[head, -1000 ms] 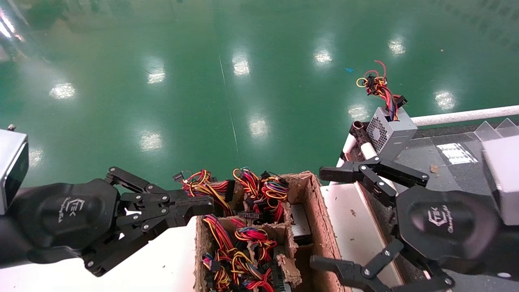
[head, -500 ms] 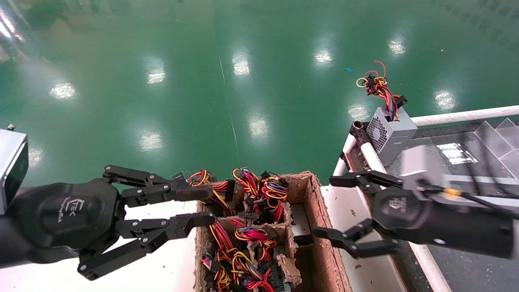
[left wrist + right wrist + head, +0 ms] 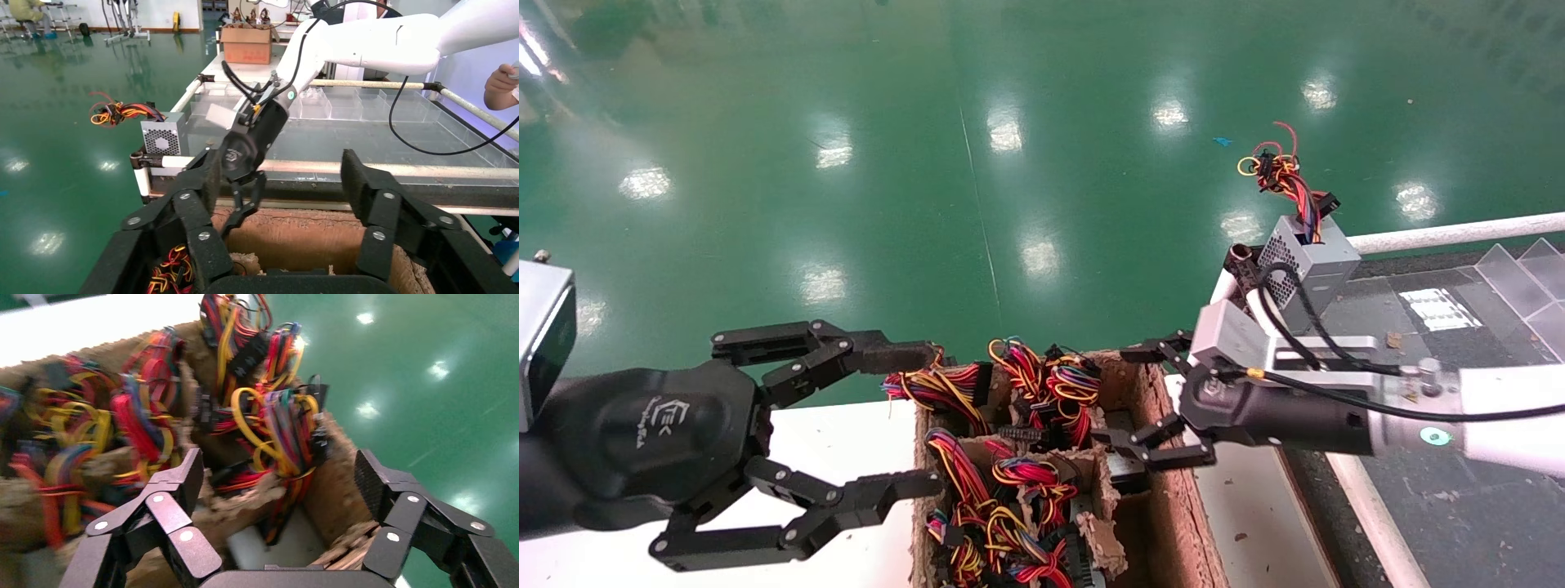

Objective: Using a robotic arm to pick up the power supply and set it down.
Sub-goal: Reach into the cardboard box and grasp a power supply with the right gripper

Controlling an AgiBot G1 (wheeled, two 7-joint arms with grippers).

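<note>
The power supply [image 3: 1120, 418] is a grey metal box standing in the right-hand cell of a torn cardboard box [image 3: 1173, 498]; its red, yellow and orange wire bundle [image 3: 1062, 384] rises beside it. The robotic arm with the white forearm is my right one. Its gripper [image 3: 1128, 400] hangs open over that cell, touching nothing. The right wrist view shows the grey top [image 3: 275, 548] and the wires [image 3: 275, 429] between the spread fingers of the right gripper [image 3: 278, 462]. My left gripper [image 3: 928, 420] stands about half open at the box's left edge, empty, and its own view shows the left gripper [image 3: 280, 162] facing the right arm.
Other cells of the box hold more wire bundles [image 3: 1001, 498]. A second grey box with a round fan grille [image 3: 1305, 260] stands on the corner of the dark table [image 3: 1459, 343], which has white rails and clear dividers. A white surface [image 3: 846, 523] lies left of the box.
My right arm swung left from over the dark table to over the cardboard box, its open gripper now pointing into the right cell. The left gripper went from nearly shut to about half open.
</note>
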